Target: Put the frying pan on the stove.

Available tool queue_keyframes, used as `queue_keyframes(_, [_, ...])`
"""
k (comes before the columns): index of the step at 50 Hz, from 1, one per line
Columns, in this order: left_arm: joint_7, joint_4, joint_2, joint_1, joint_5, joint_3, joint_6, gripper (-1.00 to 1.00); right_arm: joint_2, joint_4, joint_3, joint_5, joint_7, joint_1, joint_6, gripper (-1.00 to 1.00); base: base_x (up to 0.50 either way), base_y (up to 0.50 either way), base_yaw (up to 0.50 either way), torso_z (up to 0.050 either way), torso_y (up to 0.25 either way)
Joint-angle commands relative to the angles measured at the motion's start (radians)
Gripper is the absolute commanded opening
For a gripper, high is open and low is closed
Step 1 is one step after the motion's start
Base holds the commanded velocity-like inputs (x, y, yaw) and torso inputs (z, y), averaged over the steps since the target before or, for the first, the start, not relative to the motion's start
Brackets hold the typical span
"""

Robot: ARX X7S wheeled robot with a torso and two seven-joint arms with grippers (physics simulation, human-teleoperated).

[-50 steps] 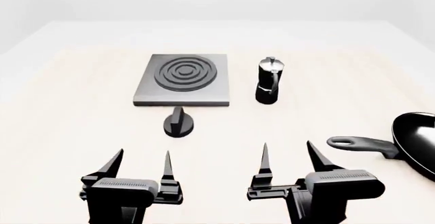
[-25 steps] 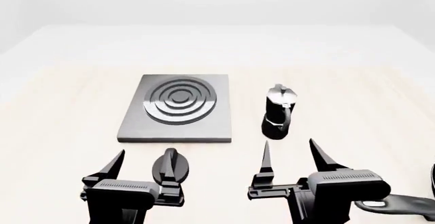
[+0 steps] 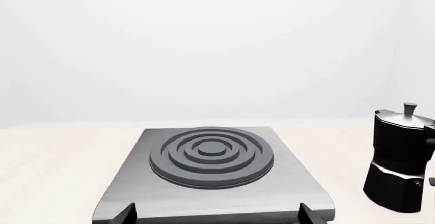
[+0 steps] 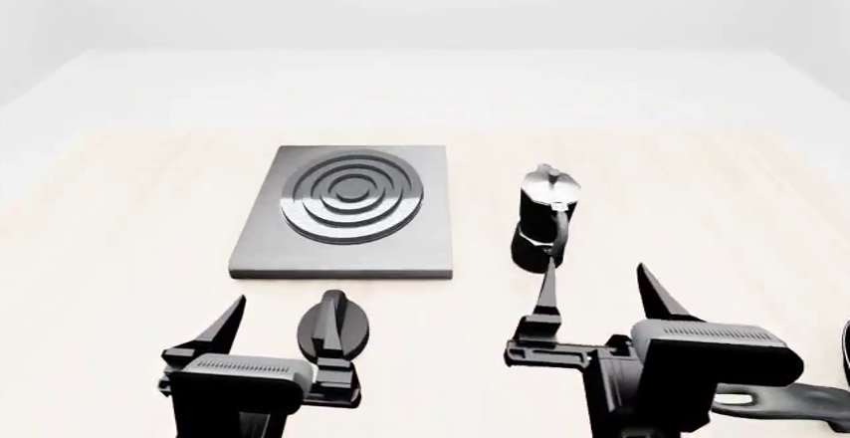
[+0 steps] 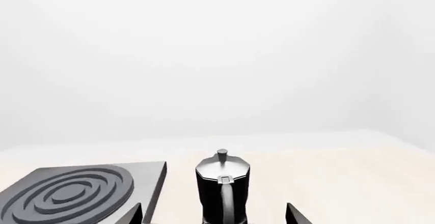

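The stove [image 4: 345, 214] is a grey square plate with dark rings, lying mid-table; it also fills the left wrist view [image 3: 211, 155] and shows in the right wrist view [image 5: 68, 193]. Of the frying pan, only the black handle [image 4: 797, 400] and a sliver of rim show, at the head view's bottom right corner, behind my right gripper's body. My left gripper [image 4: 283, 333] [image 3: 216, 214] is open and empty, in front of the stove. My right gripper [image 4: 596, 279] [image 5: 214, 215] is open and empty, just short of the moka pot and left of the pan's handle.
A black-and-silver moka pot [image 4: 544, 219] [image 5: 222, 188] [image 3: 401, 163] stands upright to the right of the stove. A small black round knob [image 4: 334, 327] lies on the table between the stove's near edge and my left gripper's inner finger.
The head view shifted first, so the stove, pot and knob sit lower and the pan has slid almost out at the bottom right. Since then my right gripper has moved right and slightly forward.
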State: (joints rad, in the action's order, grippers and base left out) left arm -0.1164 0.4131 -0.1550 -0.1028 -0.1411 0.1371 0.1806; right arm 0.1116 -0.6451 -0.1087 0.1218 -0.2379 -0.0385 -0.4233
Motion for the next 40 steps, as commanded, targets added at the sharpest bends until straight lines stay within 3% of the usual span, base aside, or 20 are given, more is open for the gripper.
queue_keyframes(1, [-0.010,-0.009,-0.008,-0.003,-0.003,0.009,-0.011,1.00,-0.030,-0.042,0.047,0.008,-0.100,0.035,-0.089,1.00,0.00,0.00,0.00,0.000,0.000])
queue_keyframes(24, [-0.038,-0.007,-0.019,0.002,-0.014,0.017,-0.016,1.00,-0.056,-0.009,0.038,-0.162,-0.414,0.086,-0.072,1.00,0.00,0.00,0.00,0.000,0.000])
queue_keyframes(40, [-0.046,-0.013,-0.027,0.004,-0.025,0.025,-0.021,1.00,-0.076,0.012,0.050,-0.170,-0.569,0.110,-0.046,1.00,0.00,0.00,0.00,0.000,0.000])
